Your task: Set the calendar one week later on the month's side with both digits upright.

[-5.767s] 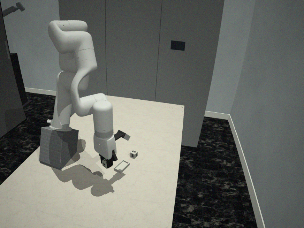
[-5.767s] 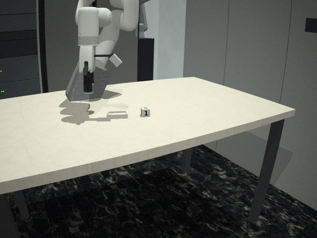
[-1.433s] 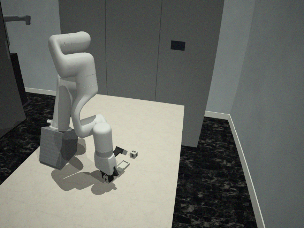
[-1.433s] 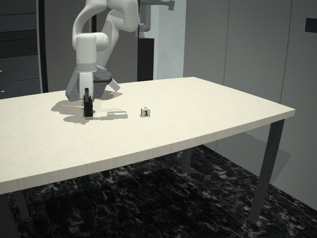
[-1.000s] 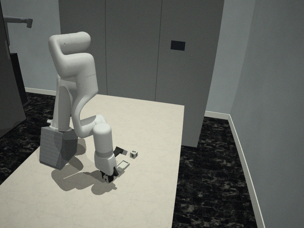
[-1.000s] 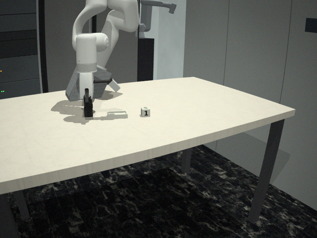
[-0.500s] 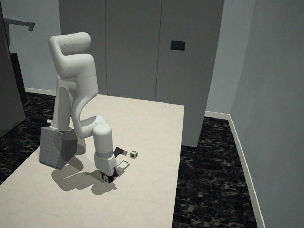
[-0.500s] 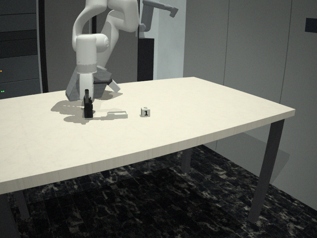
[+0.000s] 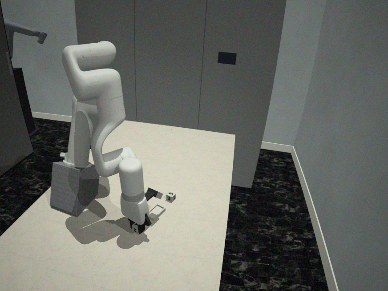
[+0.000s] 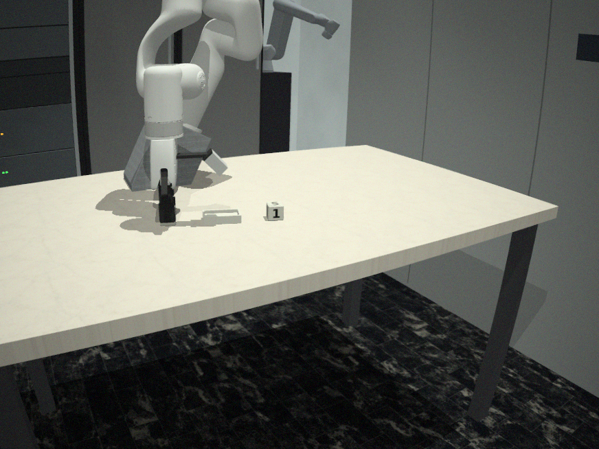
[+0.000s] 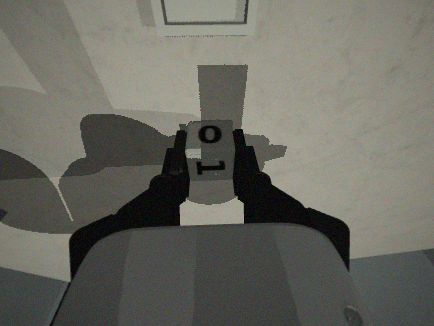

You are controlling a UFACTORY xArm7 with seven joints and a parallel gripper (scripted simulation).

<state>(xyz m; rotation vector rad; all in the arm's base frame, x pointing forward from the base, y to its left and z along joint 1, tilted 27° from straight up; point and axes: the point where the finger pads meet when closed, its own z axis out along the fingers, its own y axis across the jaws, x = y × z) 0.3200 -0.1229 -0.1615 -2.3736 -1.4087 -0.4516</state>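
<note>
- White, your arm (image 9: 131, 181) (image 10: 163, 101) reaches down at lower left in the top view, gripper (image 9: 139, 226) (image 10: 167, 212) (image 11: 210, 144) clamped on a cube (image 9: 135, 228) (image 11: 210, 135).
- Your tray (image 9: 160, 213) (image 10: 228, 220) (image 11: 205, 30) and second cube (image 9: 170, 196) (image 10: 275, 211) lie rightward on the pale bench (image 9: 187, 250) (image 10: 290, 251) (image 11: 325, 100).

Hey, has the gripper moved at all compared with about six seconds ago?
Yes: the gripper has come down to the table.
</note>
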